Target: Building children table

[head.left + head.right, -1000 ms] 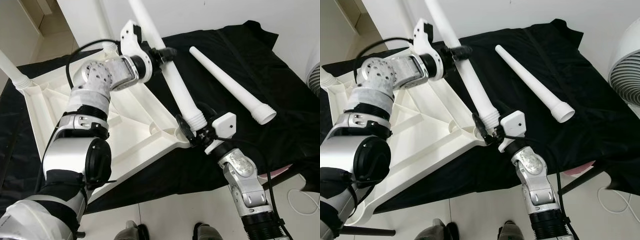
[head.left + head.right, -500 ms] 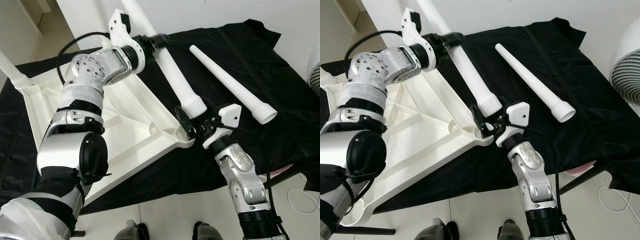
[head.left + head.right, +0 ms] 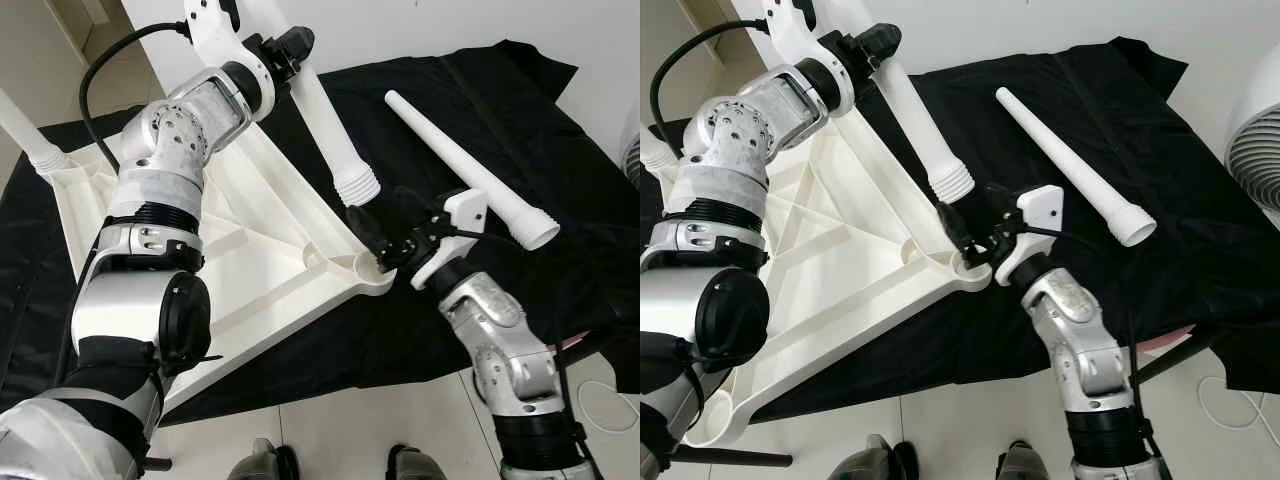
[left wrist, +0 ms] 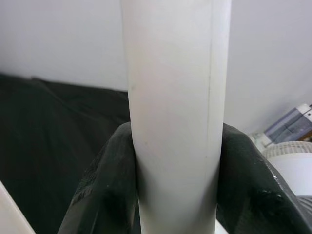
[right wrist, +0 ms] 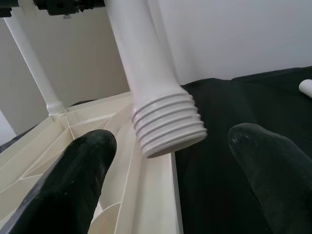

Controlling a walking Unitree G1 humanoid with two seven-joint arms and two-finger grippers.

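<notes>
Gripping the table leg at upper centre, your left gripper is clamped; your right gripper gapes empty mid-frame beside the tabletop.

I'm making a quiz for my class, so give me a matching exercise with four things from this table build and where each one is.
1. held table leg
2. spare table leg
3. tabletop
4. right gripper

A. lying loose on the black cloth
B. upside down, ribs showing
C. clamped in the left gripper
D. open at the tabletop's corner socket

Pairs: 1-C, 2-A, 3-B, 4-D
</notes>
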